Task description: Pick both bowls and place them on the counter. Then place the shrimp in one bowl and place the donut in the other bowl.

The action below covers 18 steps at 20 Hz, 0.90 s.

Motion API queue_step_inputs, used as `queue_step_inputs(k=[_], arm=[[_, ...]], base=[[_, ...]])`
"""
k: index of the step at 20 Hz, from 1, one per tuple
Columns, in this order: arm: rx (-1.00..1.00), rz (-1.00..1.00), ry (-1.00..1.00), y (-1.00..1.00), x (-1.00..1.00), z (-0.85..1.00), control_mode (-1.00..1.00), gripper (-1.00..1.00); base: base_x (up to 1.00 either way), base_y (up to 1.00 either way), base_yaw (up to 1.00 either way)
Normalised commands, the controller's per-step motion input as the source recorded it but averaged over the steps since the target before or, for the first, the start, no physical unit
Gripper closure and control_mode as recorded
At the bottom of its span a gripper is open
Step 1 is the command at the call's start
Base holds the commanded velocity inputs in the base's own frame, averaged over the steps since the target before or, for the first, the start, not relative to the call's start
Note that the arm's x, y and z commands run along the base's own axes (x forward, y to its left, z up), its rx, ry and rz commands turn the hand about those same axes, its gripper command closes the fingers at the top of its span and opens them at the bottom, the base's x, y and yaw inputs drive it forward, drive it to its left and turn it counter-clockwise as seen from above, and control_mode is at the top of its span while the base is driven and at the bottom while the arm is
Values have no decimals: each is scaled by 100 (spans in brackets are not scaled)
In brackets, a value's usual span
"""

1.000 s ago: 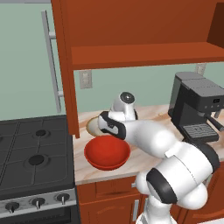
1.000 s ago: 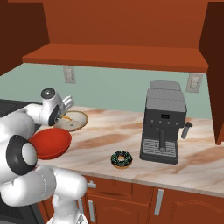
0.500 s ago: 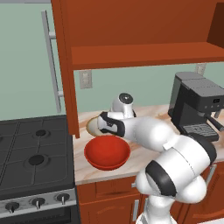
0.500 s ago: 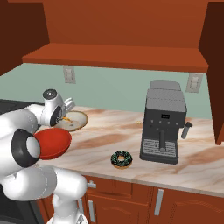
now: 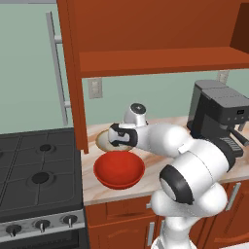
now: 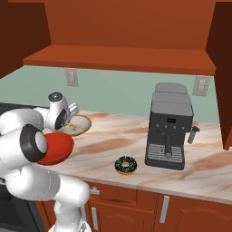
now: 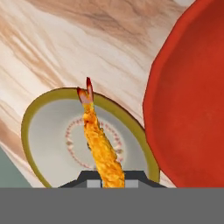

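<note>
**A:** Where is the shrimp right now?

**B:** Pinched in the gripper. In the hand view the jaws are clenched on its thick end, and the tail hangs out over the cream-beige bowl, with its tip at the bowl's far rim. From the right base view the gripper sits over that bowl, low and close to it.

**A:** How do you reckon it handles?

**B:** Very light and small, so weight is no worry. It is long and thin and held at one end only, so I judge it could swing or slip in the grip. The battered surface looks rough, which should help the hold. The thick body end is the sensible place to take it, not the thin tail.

**A:** And what is around it?

**B:** The red bowl stands just beside the cream one on the worktop, toward the front edge; in the hand view their rims look very close, though I cannot tell whether they touch. The donut lies well apart, near the front edge, with the coffee machine beyond it. The stove is to the left of the bowls.

**A:** Anything in the way?

**B:** Nothing sits between the shrimp and the cream bowl's floor. The red bowl's near rim is the one thing the hand could brush when it lifts away.
</note>
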Motion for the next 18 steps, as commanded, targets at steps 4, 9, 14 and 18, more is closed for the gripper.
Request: queue_step_inputs(k=[4,9,14,18], arm=[[0,0,10,5,18,-12,-100,100],[0,0,4,7,9,-6,-100,100],[0,0,0,12,2,-6,-100,100],[0,0,0,13,0,-7,-100,100]], base=[[0,0,0],[0,0,0],[0,0,0],[0,0,0]])
